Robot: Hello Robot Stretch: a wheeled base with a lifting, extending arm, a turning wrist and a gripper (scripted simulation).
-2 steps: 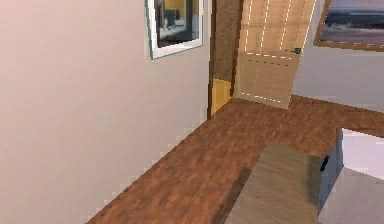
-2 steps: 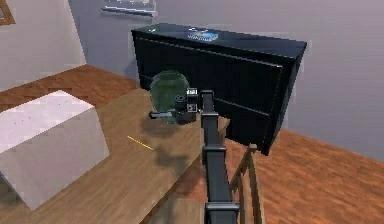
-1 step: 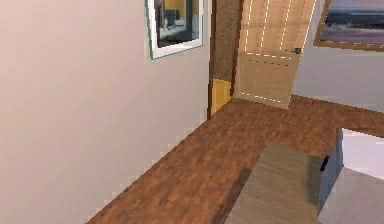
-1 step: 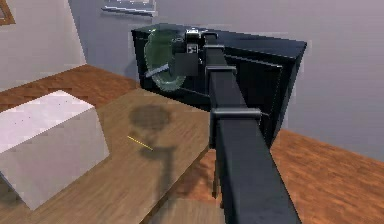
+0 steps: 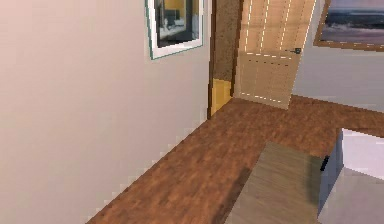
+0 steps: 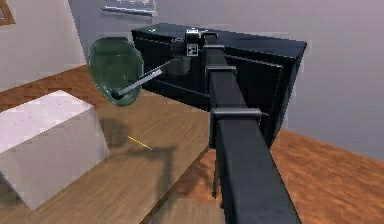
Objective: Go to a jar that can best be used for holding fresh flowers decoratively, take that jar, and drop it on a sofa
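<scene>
Brown wood floor (image 5: 230, 140) and a pale wall (image 5: 70, 110) take up most of the forward view, with a panelled door (image 5: 270, 50) standing open at the far end. To the arm's side a black cabinet (image 6: 265, 75) stands against the wall. Nearer in is a brown table (image 6: 160, 170) with a white box (image 6: 45, 135) on it. The dark arm (image 6: 240, 140) reaches out over that table. At its far end the gripper (image 6: 130, 85) holds the green glass jar (image 6: 112, 62). The jar hangs just beyond the box's upper corner with the cabinet close behind it, and as far as this angle lets me judge it is clear of the tabletop.

The taking looks done, so what remains is the carry to a sofa and the drop.

The main danger is the outstretched arm. If the base turns with the arm this far out, the jar could sweep into the box or the cabinet. The jar is smooth and round and is held by two thin fingers on one side, so a knock or a jolt from the wheels might slide it free onto the table or the hard floor. The doorway looks narrow, and an extended arm could catch its frame. Drawing the arm in before driving would ease all three risks.
</scene>
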